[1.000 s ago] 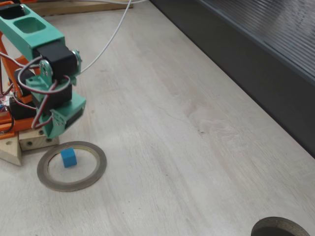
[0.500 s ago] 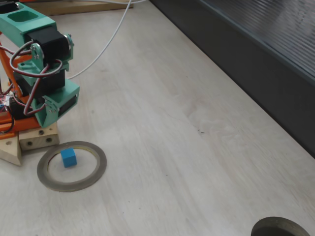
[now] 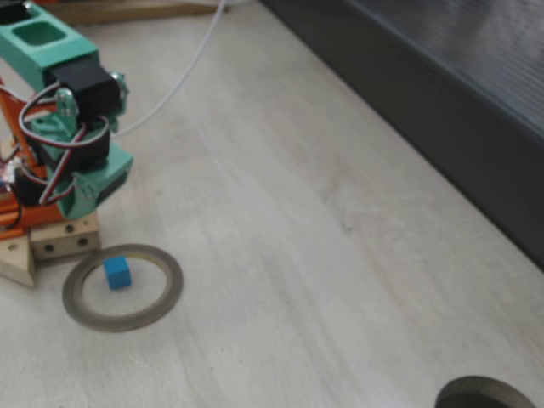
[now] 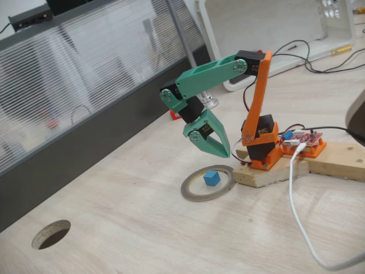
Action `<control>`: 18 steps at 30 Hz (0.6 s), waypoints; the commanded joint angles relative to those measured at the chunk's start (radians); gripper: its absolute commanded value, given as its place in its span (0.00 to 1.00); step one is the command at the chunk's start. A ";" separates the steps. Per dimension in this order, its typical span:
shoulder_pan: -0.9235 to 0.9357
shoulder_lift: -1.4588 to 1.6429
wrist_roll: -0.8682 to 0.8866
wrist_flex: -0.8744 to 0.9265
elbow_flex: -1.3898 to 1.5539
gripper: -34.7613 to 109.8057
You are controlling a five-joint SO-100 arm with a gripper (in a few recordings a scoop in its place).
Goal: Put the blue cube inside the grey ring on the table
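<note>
The blue cube (image 3: 117,273) is seen resting on the table (image 3: 280,255) inside the opening of the grey ring (image 3: 122,287), below the claw (image 4: 219,149) and well apart from it; no contact between the two is visible. In both fixed views the cube sits flat within the ring, toward one side of the opening and close to the inner rim there (a bare strip of table is visible on its other sides).

The claw is held raised above the ring, tilted downward, with nothing between its fingers. Its jaws appear pressed together or nearly so, though this cannot be told for certain from these angles.

The placement itself is judged to be done: the cube is released and lies within the ring. What is left, if anything, is judged to be only the arm's return to a resting pose. A dark round hole (image 4: 51,234) is noted far from the claw, near the table's edge.
</note>
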 commanded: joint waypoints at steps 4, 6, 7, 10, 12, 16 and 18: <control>0.005 0.018 0.011 0.014 0.005 0.24; 0.005 0.018 0.011 0.014 0.005 0.24; 0.005 0.018 0.011 0.009 0.005 0.24; 0.003 0.017 0.011 0.008 0.005 0.24; 0.003 0.017 0.009 0.005 0.012 0.24; 0.009 0.017 0.011 0.005 0.052 0.24; 0.009 0.017 0.011 0.005 0.081 0.24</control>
